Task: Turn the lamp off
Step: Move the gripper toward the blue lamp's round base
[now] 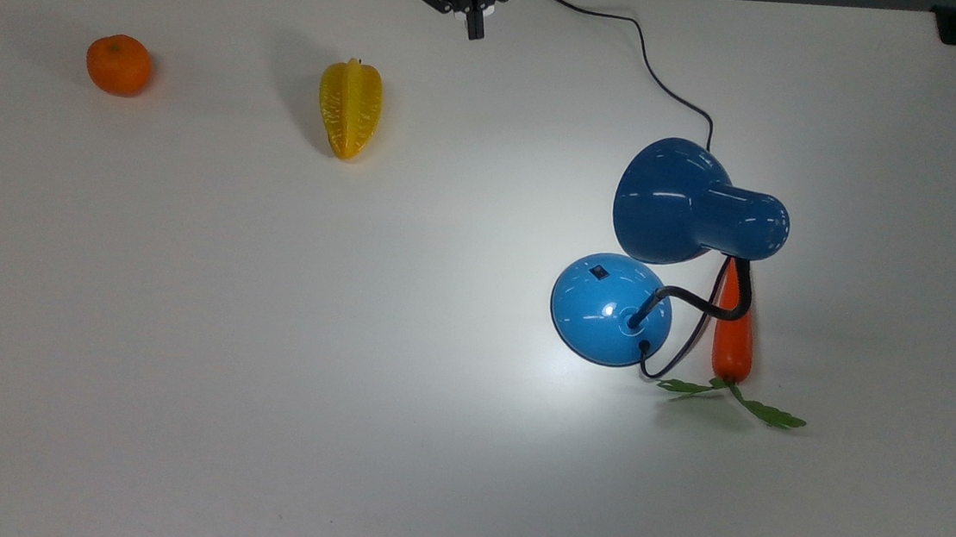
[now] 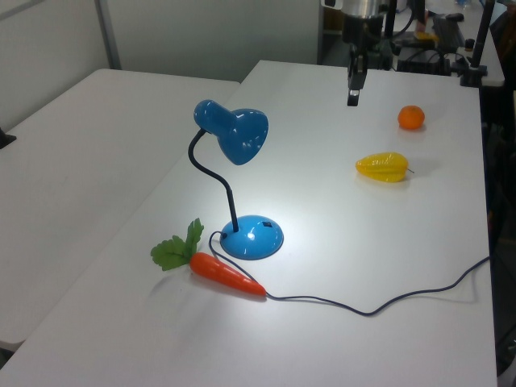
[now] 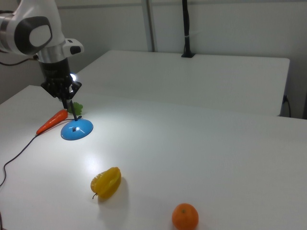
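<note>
Lamp (image 1: 669, 259) stands lit toward the top view's right, a bright pool of light spread around its base on the white table (image 1: 265, 328). The gripper (image 1: 474, 30) hangs above the table's far edge, well apart from it, so the base lies down and to the top view's right of the fingertips. Its fingers look pressed together, holding nothing, as far as I can judge. Glossy blue shade (image 1: 678, 204), black gooseneck (image 1: 692, 298), domed base (image 1: 610, 309), and on the dome a small black switch (image 1: 598, 271) facing the gripper's side.
</note>
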